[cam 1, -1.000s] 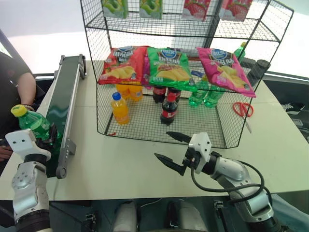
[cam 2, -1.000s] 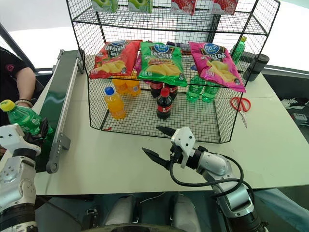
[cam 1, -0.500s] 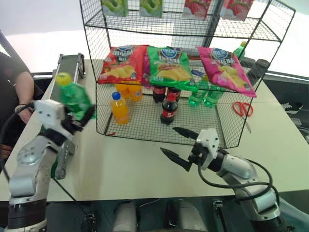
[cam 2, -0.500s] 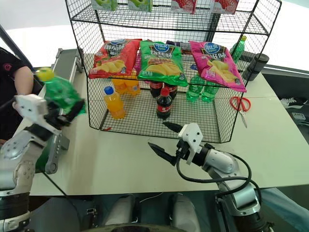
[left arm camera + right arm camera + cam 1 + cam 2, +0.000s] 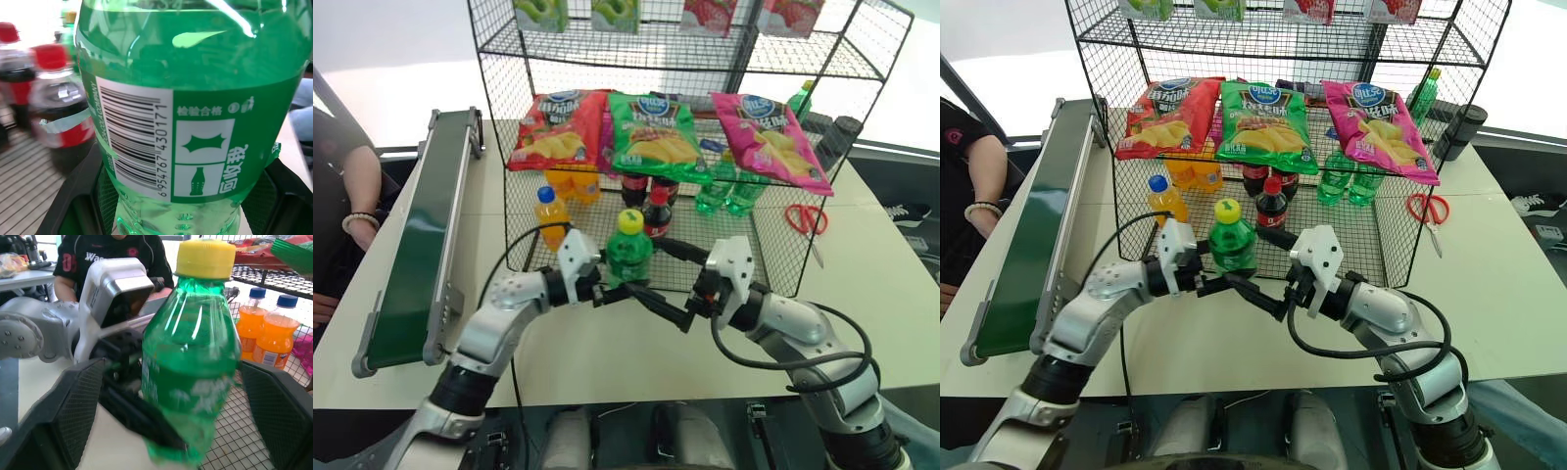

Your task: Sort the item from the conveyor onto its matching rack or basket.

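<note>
The left gripper [image 5: 607, 291] clamps one green bottle [image 5: 628, 252] upright, between the right gripper's [image 5: 668, 281] two spread fingers. Three chip bags lie on the rack [image 5: 773, 264].

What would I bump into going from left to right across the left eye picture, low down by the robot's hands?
conveyor → left gripper holding the green soda bottle → right gripper → red scissors

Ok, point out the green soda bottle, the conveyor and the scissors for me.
green soda bottle [image 5: 628, 257], left eye view, on its label.
conveyor [image 5: 416, 250], left eye view, mid belt.
scissors [image 5: 802, 219], left eye view, red handles.
</note>
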Tool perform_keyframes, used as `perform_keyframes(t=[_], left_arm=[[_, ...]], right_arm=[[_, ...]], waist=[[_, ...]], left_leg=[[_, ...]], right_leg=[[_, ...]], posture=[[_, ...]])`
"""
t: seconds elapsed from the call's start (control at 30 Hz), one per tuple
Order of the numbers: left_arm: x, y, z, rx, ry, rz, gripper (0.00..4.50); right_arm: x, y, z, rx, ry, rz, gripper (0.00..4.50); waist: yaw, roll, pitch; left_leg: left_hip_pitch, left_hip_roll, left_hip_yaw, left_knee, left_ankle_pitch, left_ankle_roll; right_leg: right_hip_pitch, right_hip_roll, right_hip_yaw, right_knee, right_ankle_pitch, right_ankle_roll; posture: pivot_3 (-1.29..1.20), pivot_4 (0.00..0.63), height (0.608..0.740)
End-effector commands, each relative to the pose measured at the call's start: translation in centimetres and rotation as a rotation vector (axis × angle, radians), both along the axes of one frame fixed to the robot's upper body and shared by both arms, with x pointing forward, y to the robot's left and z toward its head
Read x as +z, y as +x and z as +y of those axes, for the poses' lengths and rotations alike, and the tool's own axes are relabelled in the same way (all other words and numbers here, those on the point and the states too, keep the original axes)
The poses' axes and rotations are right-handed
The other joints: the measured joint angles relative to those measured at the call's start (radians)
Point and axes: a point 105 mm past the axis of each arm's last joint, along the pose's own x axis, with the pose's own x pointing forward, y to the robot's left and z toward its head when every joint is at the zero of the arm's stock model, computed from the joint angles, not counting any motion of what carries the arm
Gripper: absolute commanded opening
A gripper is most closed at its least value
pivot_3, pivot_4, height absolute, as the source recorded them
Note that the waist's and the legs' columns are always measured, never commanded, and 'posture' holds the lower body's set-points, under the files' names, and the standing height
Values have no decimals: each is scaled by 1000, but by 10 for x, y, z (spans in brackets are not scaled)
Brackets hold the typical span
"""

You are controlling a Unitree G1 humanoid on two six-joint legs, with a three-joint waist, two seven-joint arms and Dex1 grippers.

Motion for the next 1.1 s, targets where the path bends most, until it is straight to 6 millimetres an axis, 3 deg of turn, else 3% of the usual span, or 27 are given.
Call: perform_keyframes(t=[0.03,0.3,0.47,0.67,0.73,0.77,0.8,1.1], left_arm=[[20,-7,-21,-113,-34,-110,2727],[19,-7,-20,-134,-25,-139,2727],[20,-7,-19,-133,-17,-161,2727],[19,-8,-20,-136,-19,-153,2727],[17,-8,-19,-123,-14,-148,3760],[16,-7,-17,-109,-5,-152,4291],[14,-5,-14,-92,2,-148,4480],[-6,12,36,167,26,-49,4480]], right_arm=[[7,-2,3,2,11,-36,4500],[0,-3,-2,-27,14,-8,4500],[-1,-5,0,-9,30,8,2983],[2,-3,0,-13,32,-3,2968],[2,0,-2,-30,37,-6,2968],[2,3,-5,-54,35,-13,2968],[2,7,-9,-87,28,-24,2968],[-1,43,-82,-504,4,-114,2968]], waist=[[0,0,0],[0,0,0],[0,0,0],[0,0,0],[0,0,0],[0,0,0],[0,0,0],[1,0,0]], left_leg=[[0,0,0,0,0,0],[1,1,-1,0,0,0],[0,1,-1,1,0,0],[1,1,-1,1,0,0],[1,1,-1,1,0,0],[1,1,-1,1,0,0],[1,1,-1,1,0,0],[1,1,-1,2,0,0]], right_leg=[[0,0,0,0,0,0],[0,1,0,1,0,0],[1,0,0,1,0,0],[1,0,0,1,0,0],[1,0,0,1,0,0],[1,0,0,1,0,0],[1,0,0,1,0,0],[1,0,0,1,0,0]], posture=[[0,150,735],[0,150,735],[0,150,735],[0,150,735],[0,150,735],[0,150,735],[0,150,735],[0,150,735]])
